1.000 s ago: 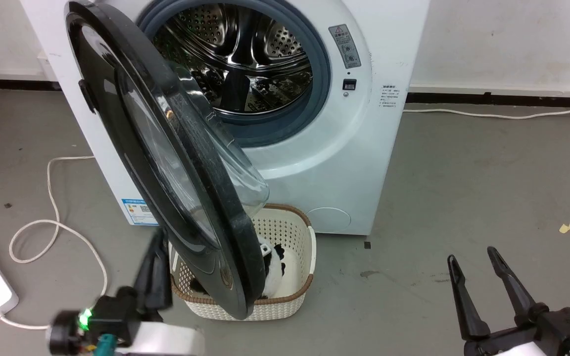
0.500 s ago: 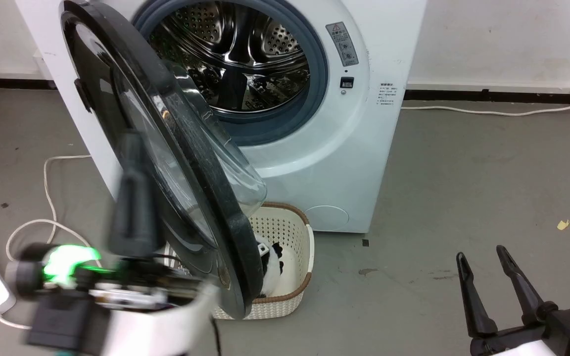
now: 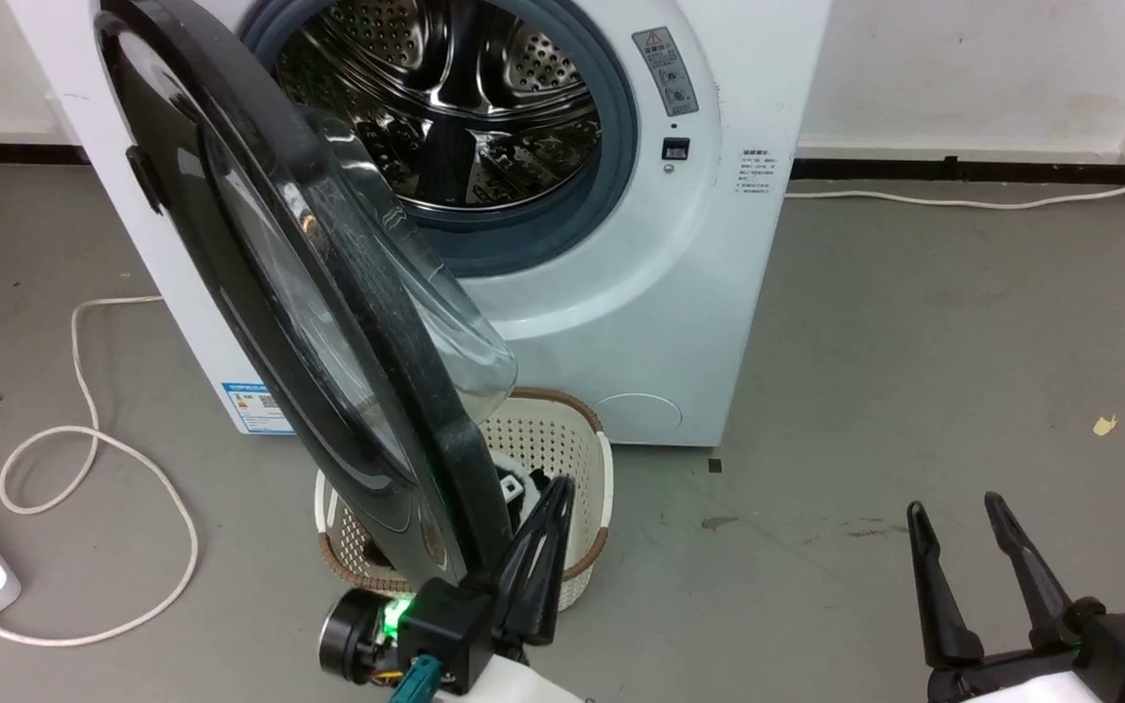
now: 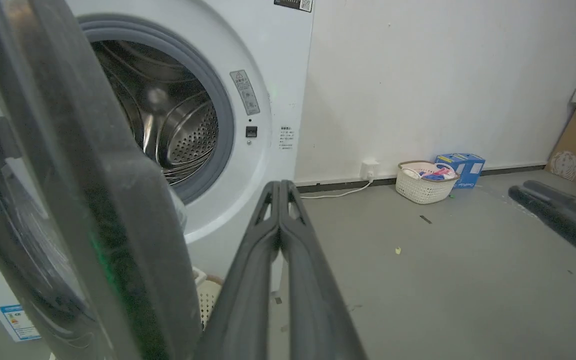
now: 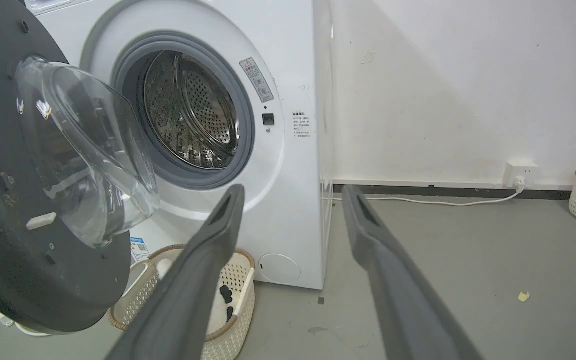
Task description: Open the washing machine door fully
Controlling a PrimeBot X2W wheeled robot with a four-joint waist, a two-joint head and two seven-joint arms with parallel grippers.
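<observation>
1 washing machine door (image 3: 328, 322) stands swung out, roughly half open, over 1 white basket (image 3: 553, 439) on the floor. 2 tools here: the left tool (image 3: 558, 488), fingers pressed together and empty, sits just beside the door's lower rim; the right tool (image 3: 954, 505) is spread apart, empty, well off.

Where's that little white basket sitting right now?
In the head view, the white woven basket sits on the floor before the washing machine, partly beneath the open washing machine door, the left pincer at its near side.
</observation>
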